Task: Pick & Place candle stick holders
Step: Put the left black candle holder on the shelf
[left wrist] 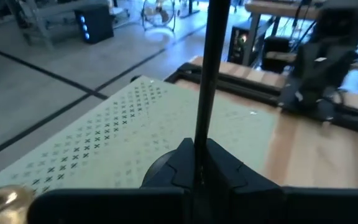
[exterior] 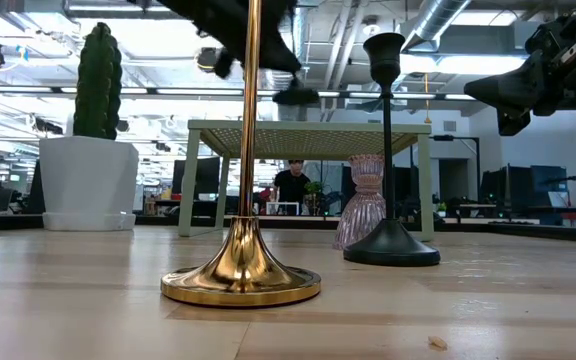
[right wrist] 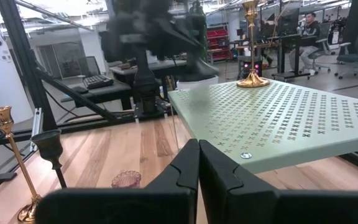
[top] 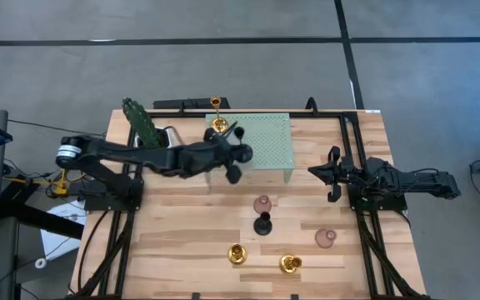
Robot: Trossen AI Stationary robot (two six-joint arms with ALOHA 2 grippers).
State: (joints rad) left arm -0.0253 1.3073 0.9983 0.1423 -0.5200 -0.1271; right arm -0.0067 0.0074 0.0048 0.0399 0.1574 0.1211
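Black holder over the stand
My left fingers [left wrist: 194,163] clamp a black holder [left wrist: 209,74] above the green stand [top: 265,137]; right fingers [right wrist: 199,163] together, idle at three o'clock.

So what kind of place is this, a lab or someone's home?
Most likely a robotics lab inside an open-plan office or workshop, not a home. Exposed ceiling ducts, rows of desks with a seated person behind the table, and bare concrete floor all point that way.
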